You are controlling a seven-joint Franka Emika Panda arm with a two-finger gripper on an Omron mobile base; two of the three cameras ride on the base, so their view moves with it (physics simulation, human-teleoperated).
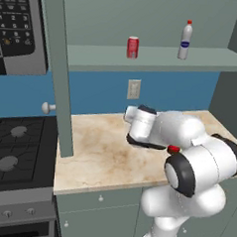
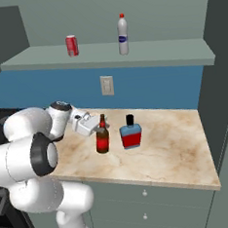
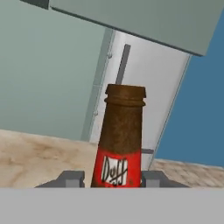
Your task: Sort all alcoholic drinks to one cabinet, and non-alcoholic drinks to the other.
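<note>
A glossy white arm (image 1: 187, 159) of rounded segments, black rings at its joints.

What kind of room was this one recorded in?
A kitchen, computer-rendered: a gas stove beside a marble-look counter, a microwave above, and drinks out, including a beer bottle on the counter and a soda can on an open shelf.

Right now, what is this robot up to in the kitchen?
It is sorting drinks. Its gripper is open at the brown beer bottle, which stands on the counter beside a squat red and blue bottle. A red soda can and a white plastic bottle stand on the open shelf above.
</note>
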